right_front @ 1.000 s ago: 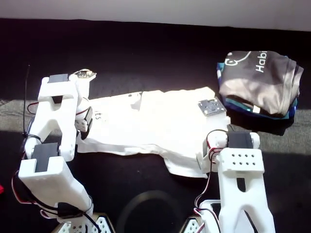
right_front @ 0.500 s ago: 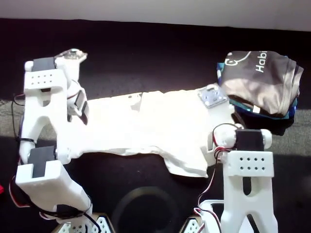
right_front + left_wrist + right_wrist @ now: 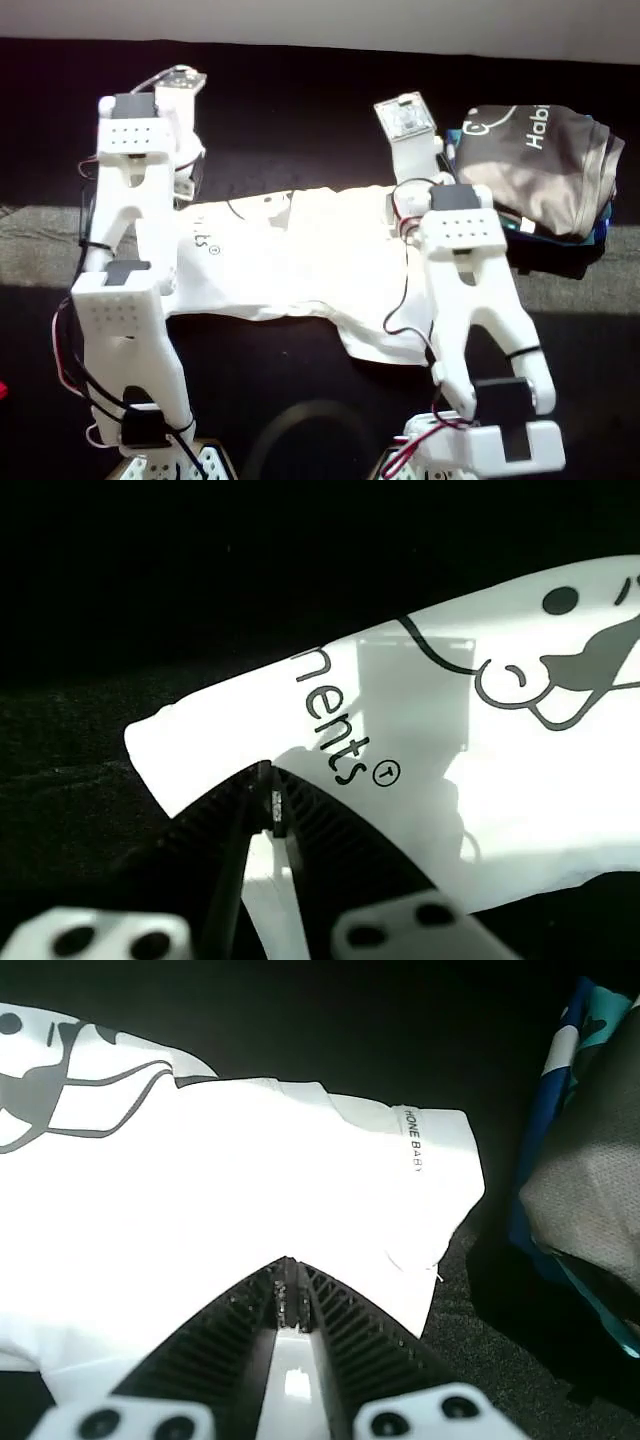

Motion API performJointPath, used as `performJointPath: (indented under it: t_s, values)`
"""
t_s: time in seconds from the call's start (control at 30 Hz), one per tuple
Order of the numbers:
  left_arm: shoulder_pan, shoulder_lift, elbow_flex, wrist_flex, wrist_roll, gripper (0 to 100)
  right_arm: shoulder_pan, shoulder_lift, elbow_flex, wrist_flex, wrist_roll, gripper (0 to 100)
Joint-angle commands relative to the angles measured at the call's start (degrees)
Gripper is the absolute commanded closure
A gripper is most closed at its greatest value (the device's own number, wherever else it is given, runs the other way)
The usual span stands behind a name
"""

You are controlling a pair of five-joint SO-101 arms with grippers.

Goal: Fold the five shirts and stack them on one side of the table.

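Observation:
A white shirt (image 3: 300, 260) with dark print lies spread flat across the middle of the black table. My left gripper (image 3: 192, 195) hangs over its left end near the far edge. In the left wrist view this gripper (image 3: 268, 798) is shut, its tip just inside the edge of the shirt (image 3: 520, 760), beside the printed letters. My right gripper (image 3: 400, 210) is over the shirt's right end. In its wrist view the right gripper (image 3: 288, 1295) is shut above the white cloth (image 3: 200, 1180), close to the collar label.
A stack of folded shirts (image 3: 535, 170), grey on top with blue under it, sits at the far right, and the stack (image 3: 590, 1190) is close beside my right gripper. A dark ring (image 3: 300, 430) lies at the front between the arm bases.
Both arms have swung from the shirt's middle and near side out to its far edge. The shirt's outline on the table looks the same.

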Motion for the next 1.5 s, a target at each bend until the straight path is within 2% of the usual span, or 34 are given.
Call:
performJointPath:
  t_s: [0.0,0.27,0.53,0.7,0.83,0.93,1.07,1.17,1.3,1.47]
  values:
    - [0.31,6.46,-7.08,-0.88,0.62,99,-0.40,10.07,-7.60,-3.82,-0.35,99.1]
    - [-6.99,25.10,-27.47,-0.53,-6.51,99,3.21,31.52,-26.86,-4.09,-0.35,99.1]
    - [-11.47,34.95,-46.90,-1.41,-7.56,99,5.76,38.37,-39.96,2.51,-0.35,99.1]
    - [-11.65,35.38,-52.70,-0.88,-8.62,99,5.49,38.20,-49.36,12.79,-0.35,99.1]
    - [-10.59,34.95,-59.56,7.30,-8.62,99,5.49,38.20,-60.35,24.84,-0.35,99.1]
    - [-9.45,30.37,-58.51,11.60,-8.35,99,5.41,38.20,-66.59,32.40,-0.35,99.1]
    - [-9.71,22.90,-57.36,12.13,-5.80,99,5.41,38.20,-74.33,41.54,-0.18,99.1]
    - [-9.45,15.78,-51.03,12.22,-5.45,99,5.23,38.11,-79.60,46.73,-0.26,99.1]
    - [-7.34,3.74,-32.40,12.13,-4.13,99,4.18,32.04,-76.53,46.73,-0.26,99.1]
    - [-3.30,-9.45,-5.85,11.52,-2.11,99,-0.84,14.99,-55.08,46.46,-0.35,99.1]
